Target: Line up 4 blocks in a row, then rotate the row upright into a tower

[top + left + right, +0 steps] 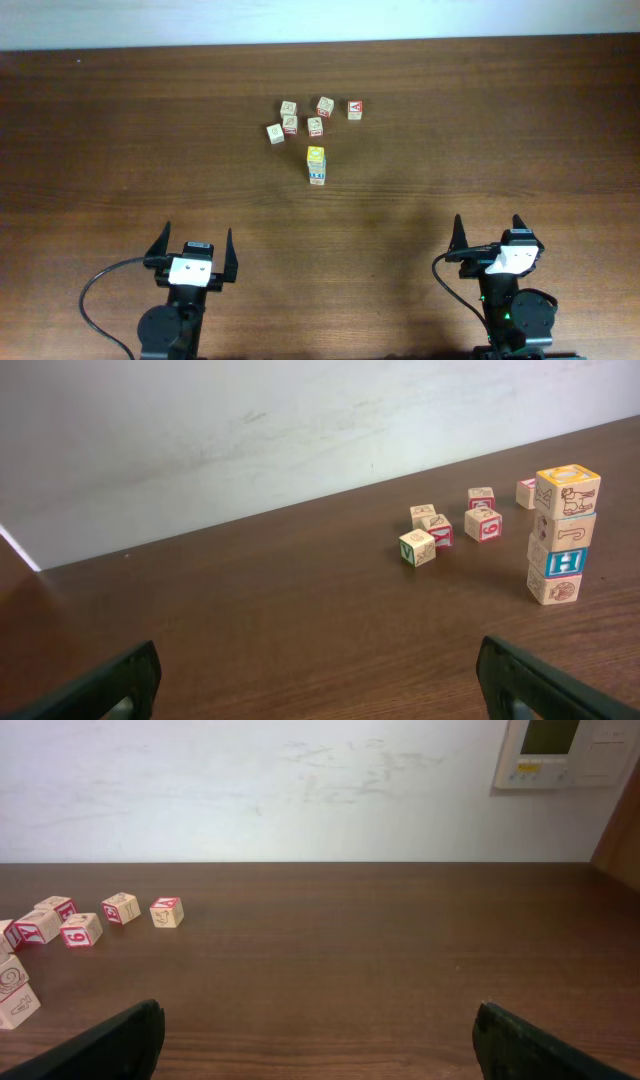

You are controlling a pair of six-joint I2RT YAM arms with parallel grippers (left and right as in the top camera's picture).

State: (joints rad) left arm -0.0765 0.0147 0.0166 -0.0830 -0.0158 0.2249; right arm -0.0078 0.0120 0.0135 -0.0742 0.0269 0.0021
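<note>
Brown table (120, 120): stacked blocks (563, 535) — likely light, hard, tippy; we'd pinch flat sides — left gripper (198, 231), right gripper (488, 220) gape empty.

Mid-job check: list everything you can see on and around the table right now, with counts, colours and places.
Stacked blocks: four, pale wood with yellow and blue print, one tower mid-table, nearer the arms than the loose cubes.
Red-printed cubes: five, pale wood, scattered behind the tower.
Green-printed cube: one, pale wood, leftmost of the loose group.
Table: one, dark brown wood.
Wall panel: one, white, on the wall, upper right of the right wrist view.
Left hand: one, black fingers, open and empty, near table edge, left.
Right hand: one, black fingers, open and empty, near table edge, right.
</note>
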